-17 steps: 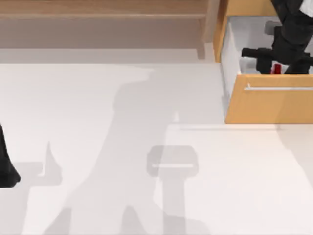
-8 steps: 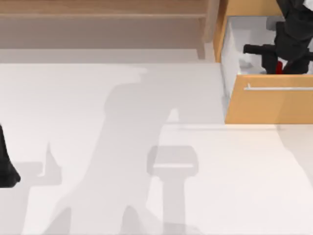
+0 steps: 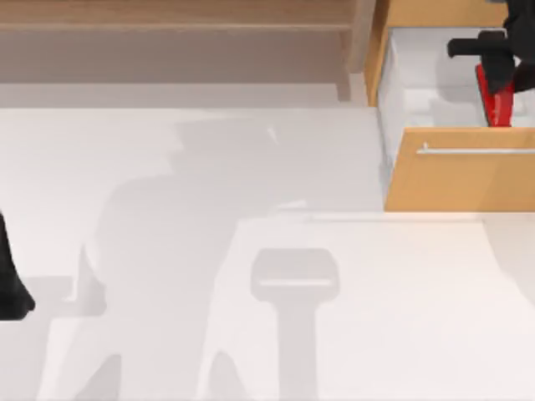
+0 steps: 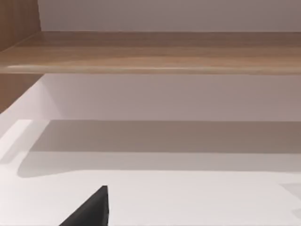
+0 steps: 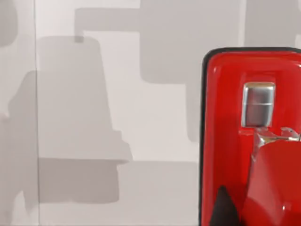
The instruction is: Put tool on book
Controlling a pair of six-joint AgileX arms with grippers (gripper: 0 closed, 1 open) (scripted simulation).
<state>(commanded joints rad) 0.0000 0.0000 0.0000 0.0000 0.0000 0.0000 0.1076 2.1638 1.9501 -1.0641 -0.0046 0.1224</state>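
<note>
Our right claw [image 3: 495, 60] sits at the far right of the scene, over the open drawer [image 3: 418, 92], and the red tool [image 3: 496, 96] hangs from it, its body slanting toward the wooden drawer front [image 3: 460, 180]. We judge the claw to be closed on the tool's far end, since the tool stands clear of the pale drawer floor and not flat on it; the fingers themselves are mostly hidden by the arm, so how wide they stand we cannot read. In the right wrist view the tool [image 5: 251, 141] sits close under the camera, glossy red with a dark rim and a small metal plate, which fits a grip from above with the tool pointing away from the wrist.

The drawer is pulled out toward the near side, its metal handle [image 3: 476, 151] facing us, which is what gives the arm room to reach in.

Our left arm [image 3: 10, 276] is parked at the left edge of the counter [image 3: 251, 317]; its claw's state we cannot tell. We see no book, so the tool's target is not yet placed for us.
</note>
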